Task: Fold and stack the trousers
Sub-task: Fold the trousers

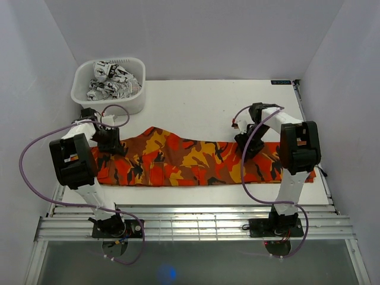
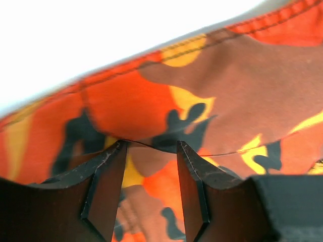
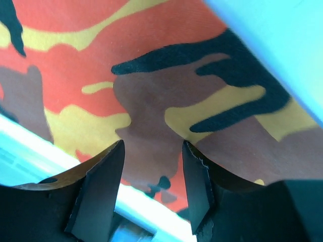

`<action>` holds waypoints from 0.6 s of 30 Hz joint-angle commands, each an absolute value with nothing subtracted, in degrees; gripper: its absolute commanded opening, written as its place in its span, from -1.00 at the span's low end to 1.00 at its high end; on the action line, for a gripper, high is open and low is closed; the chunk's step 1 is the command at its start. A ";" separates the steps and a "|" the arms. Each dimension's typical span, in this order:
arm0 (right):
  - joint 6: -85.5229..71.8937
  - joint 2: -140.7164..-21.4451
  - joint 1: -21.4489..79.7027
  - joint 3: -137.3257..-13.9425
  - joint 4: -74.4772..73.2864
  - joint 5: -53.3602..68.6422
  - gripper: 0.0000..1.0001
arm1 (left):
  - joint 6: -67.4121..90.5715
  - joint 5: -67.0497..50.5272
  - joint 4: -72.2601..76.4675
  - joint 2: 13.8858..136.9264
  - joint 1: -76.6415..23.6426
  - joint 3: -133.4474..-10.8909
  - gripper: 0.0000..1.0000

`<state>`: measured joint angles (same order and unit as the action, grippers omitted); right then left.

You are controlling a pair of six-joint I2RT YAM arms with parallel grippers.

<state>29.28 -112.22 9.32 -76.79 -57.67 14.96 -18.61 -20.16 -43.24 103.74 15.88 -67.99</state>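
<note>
Trousers (image 1: 178,161) lie flat across the table (image 1: 208,107), long axis nine to three o'clock. Left gripper (image 1: 111,144) is over the nine o'clock end and right gripper (image 1: 246,148) is toward three. Both are at the twelve o'clock edge, jaws parted, pinching nothing.

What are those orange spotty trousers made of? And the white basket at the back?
The trousers look like matte woven cloth, maybe cotton. Up close you can see a fine weave, a stitched seam and soft wrinkles. The basket looks like smooth white plastic, with stiff, even walls, a rounded rim and a slight shine.
</note>
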 commanded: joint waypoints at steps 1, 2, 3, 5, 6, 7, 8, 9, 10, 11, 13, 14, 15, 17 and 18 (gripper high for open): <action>31.02 -113.21 8.88 -82.09 -49.39 13.54 0.12 | -15.91 -14.77 -40.08 103.88 18.27 -70.58 0.11; 31.20 -111.90 8.70 -81.65 -49.48 13.19 0.12 | -15.82 -13.98 -39.90 104.15 18.89 -70.75 0.12; 31.29 -109.19 8.27 -81.22 -49.92 12.92 0.13 | -15.65 -14.06 -39.99 105.11 19.51 -70.93 0.12; 30.85 -105.84 5.65 -79.90 -51.06 13.62 0.25 | -15.21 -15.98 -42.27 105.82 20.74 -71.80 0.13; 30.85 -102.17 4.06 -79.63 -51.93 14.93 0.28 | -14.77 -19.65 -42.80 105.04 21.00 -71.81 0.16; 30.76 -100.30 2.30 -79.37 -53.16 15.20 0.30 | -14.68 -20.99 -42.98 104.25 21.01 -71.28 0.18; 30.67 -98.28 -2.76 -78.93 -53.26 15.29 0.34 | -14.59 -22.66 -43.07 103.19 21.01 -70.76 0.19; 30.93 -94.87 -5.42 -77.88 -53.26 15.29 0.35 | -14.68 -25.55 -43.07 102.31 20.92 -69.79 0.21; 31.37 -93.70 -7.97 -77.35 -53.17 15.12 0.36 | -14.68 -26.27 -43.07 100.74 20.92 -69.44 0.23; 31.90 -92.82 -12.96 -77.00 -52.91 14.60 0.38 | -14.85 -26.98 -43.15 100.11 20.83 -69.17 0.24; 33.56 -92.63 -17.29 -76.20 -52.91 12.92 0.40 | -15.55 -28.73 -43.24 99.06 20.83 -68.47 0.24; 33.66 -93.25 -21.06 -76.11 -52.48 12.75 0.40 | -15.82 -29.26 -43.33 98.36 20.83 -68.12 0.24; 33.75 -94.91 -22.75 -76.11 -52.38 12.92 0.40 | -15.99 -29.88 -43.50 97.91 20.83 -68.03 0.24; 34.63 -96.67 -25.82 -75.94 -50.55 12.57 0.40 | -16.43 -30.93 -43.42 96.60 20.83 -67.15 0.25; 34.89 -98.16 -26.45 -75.59 -49.58 11.52 0.40 | -16.70 -31.29 -43.50 96.16 20.74 -66.97 0.25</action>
<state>32.86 -94.11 -25.30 -77.65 -50.65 12.43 -15.64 -26.94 -43.31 100.86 20.86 -67.90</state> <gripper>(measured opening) 0.700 0.622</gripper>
